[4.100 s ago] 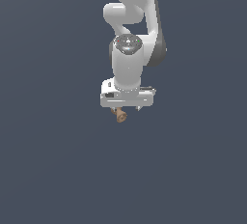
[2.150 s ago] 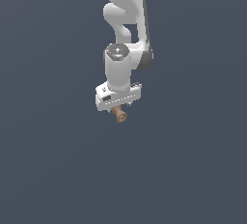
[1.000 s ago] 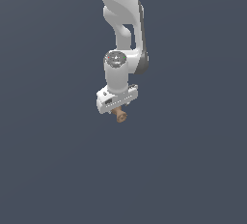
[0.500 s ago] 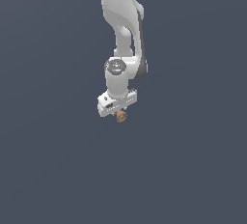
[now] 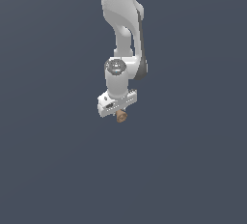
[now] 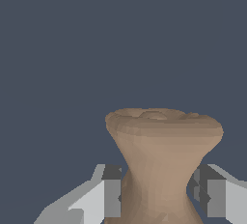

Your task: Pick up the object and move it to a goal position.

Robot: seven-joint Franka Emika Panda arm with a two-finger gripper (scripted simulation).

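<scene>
Since the earlier frame the gripper [image 5: 119, 113] has not visibly moved, the object [image 6: 161, 158] between its fingers [image 6: 108, 196] but not yet clamped, so transport is judged not yet underway, and closing the fingers on it is called for.

We see the object [image 5: 121, 117] as a small tan-brown, matte, clay-like piece, just below the centre of the exterior view, at about 6 o'clock from the white arm's wrist. In the wrist view the object [image 6: 161, 155] shows a narrow waist that flares into a wide, flat-topped end with a faint raised lump in its middle. The gripper [image 6: 159, 194] is around its waist, a finger on either side with a gap still showing, and it still rests where it was.
</scene>
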